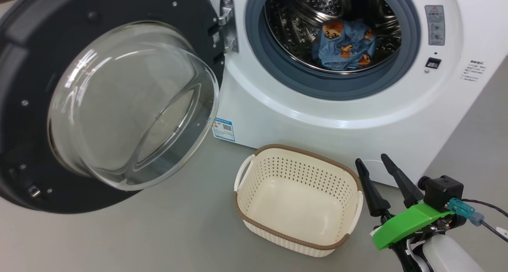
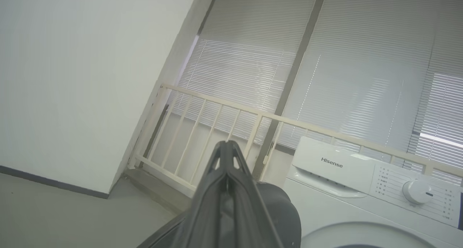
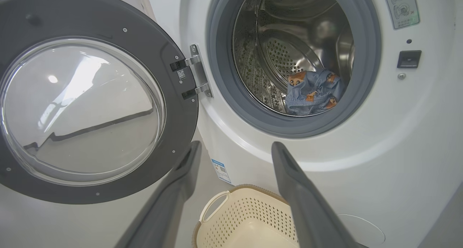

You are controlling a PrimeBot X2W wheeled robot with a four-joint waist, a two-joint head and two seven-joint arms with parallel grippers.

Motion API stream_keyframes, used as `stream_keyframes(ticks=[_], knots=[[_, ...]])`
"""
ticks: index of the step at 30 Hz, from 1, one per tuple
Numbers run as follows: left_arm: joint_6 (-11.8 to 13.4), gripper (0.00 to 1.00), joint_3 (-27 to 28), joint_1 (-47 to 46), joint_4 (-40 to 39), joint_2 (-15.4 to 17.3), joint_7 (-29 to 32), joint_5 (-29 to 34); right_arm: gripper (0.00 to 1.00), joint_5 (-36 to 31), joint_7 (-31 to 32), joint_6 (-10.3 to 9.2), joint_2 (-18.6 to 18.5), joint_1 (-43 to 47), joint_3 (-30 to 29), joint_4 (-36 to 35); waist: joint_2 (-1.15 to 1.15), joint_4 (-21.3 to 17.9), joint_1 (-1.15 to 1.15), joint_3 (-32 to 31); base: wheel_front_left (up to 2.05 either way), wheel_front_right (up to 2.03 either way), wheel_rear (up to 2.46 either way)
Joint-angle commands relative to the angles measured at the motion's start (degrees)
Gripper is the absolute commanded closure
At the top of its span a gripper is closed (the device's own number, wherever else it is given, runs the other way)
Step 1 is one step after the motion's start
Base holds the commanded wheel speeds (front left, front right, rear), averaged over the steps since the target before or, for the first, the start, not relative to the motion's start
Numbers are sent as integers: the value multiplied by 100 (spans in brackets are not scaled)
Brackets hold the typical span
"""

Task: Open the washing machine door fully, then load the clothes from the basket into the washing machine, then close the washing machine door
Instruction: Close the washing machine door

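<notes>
1. Washing machine door (image 1: 131, 105): swung wide on its hinge (image 1: 227, 24), it sits at 9 o'clock in the head view. Its grey inner face and glass bowl face the camera, which leaves the drum mouth unobstructed.
2. Clothes (image 1: 344, 46): a blue garment printed with cartoon characters lies on the drum (image 1: 313, 14) floor at 1 o'clock. It is inside the grey seal and appears clear of the door's path.
3. Basket (image 1: 295, 148): it stands on the floor at 6 o'clock, just in front of the washing machine (image 1: 317, 117) and below the drum mouth, placed for a short lift. With nothing in it, loading is judged complete and only closing the door remains.
4. Right gripper (image 1: 371, 159): at 4 o'clock, just beside the basket's right rim, its fingers are spread wide and hold nothing.
5. Left gripper (image 2: 226, 146): its fingers are pressed together with nothing between them. It aims up past the control panel (image 2: 398, 183) toward a railing (image 2: 253, 114). Closed fingers probably suit pushing the door.
</notes>
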Motion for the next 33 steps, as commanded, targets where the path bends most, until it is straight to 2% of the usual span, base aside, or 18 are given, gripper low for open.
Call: stream_keyframes(ticks=[1, 3, 8, 13, 16, 23, 33], knots=[[-76, 100, 367, -271, 25, 290, 98, -268, 0, 0, -47, 31, -49, -103, 113, -123, 0, -80, 0, 40, 0, 0, 0], [-171, 100, 656, -400, 281, 252, 281, -885, 0, 2, -47, 31, -77, -109, 111, -113, 0, -138, 0, 67, 0, 0, 0], [-375, 100, 1417, -794, 1514, 533, 712, -2101, 0, 2, -47, 31, -135, -160, 149, -102, 0, -283, 0, 157, 0, 0, 0], [-456, 100, 1821, -1047, 2539, 742, 958, -2702, 0, 3, -47, 31, -196, -207, 171, -98, 0, -375, 0, 218, 0, 0, 0], [-534, 100, 1855, -1121, 3264, 986, 1119, -2786, 0, -2, -47, 31, -238, -243, 206, -109, 0, -461, 0, 283, 0, 0, 0], [-617, 100, 1890, -1500, 4487, 1217, 1561, -3143, 0, -17, -47, 31, -344, -344, 238, -107, 0, -607, 0, 440, 0, 0, 0], [-668, 100, 1762, -1832, 5287, 1554, 2405, -3417, 0, -40, -47, 31, -360, -332, 187, -110, 0, -725, 0, 488, 0, 0, 0]])
